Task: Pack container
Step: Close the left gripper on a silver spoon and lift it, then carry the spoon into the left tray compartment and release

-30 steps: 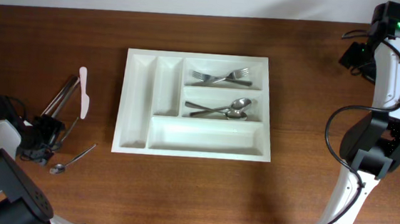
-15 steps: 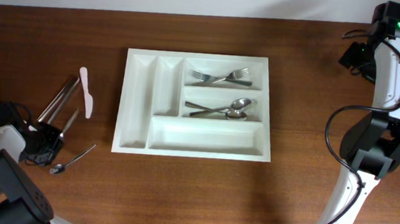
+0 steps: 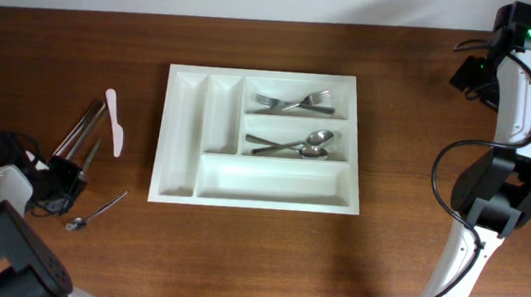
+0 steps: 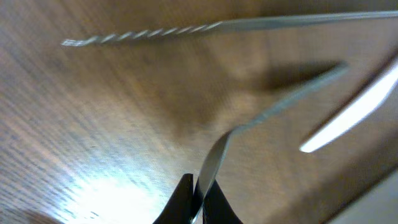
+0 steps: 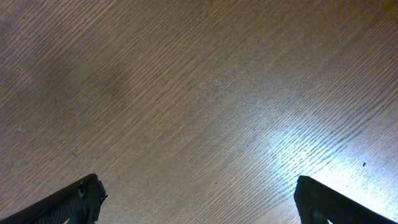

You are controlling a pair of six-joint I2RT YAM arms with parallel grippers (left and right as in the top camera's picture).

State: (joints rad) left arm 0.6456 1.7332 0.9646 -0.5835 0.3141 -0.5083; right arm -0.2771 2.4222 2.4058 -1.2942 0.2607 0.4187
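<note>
A: What does the left gripper (image 4: 198, 191) have?

B: Its fingers are pressed together on the thin stem of a metal utensil (image 4: 214, 155), well to the container's left. The utensil's far end is blurred, but it looks like a knife. A shadow beneath the stem suggests it is clear of the bench (image 3: 399, 263).

A: The pinch looks very close to the stem's end.

B: Yes, so the utensil could swing. A slow, level carry towards the container would suit it better than a quick one.

A: Anything to avoid on the way?

B: A serrated knife (image 4: 149, 32) lies just beyond. A white plastic utensil (image 3: 113, 125) lies between that knife and the container, and a small spoon (image 3: 99, 209) sits off the container's front-left corner. Rising before travelling should clear all three.

A: And the container (image 3: 262, 73)?

B: It rests mid-bench. Forks (image 3: 293, 101) lie in its rear long compartment and spoons (image 3: 296, 147) in the middle one. The front long compartment and both narrow upright ones are empty. The utensil should go in one of these, lined up along the compartment and lowered inside the walls before release.

A: The right gripper (image 5: 198, 186)?

B: It is far to the container's right, with its fingers spread wide over bare wood, holding nothing.
</note>
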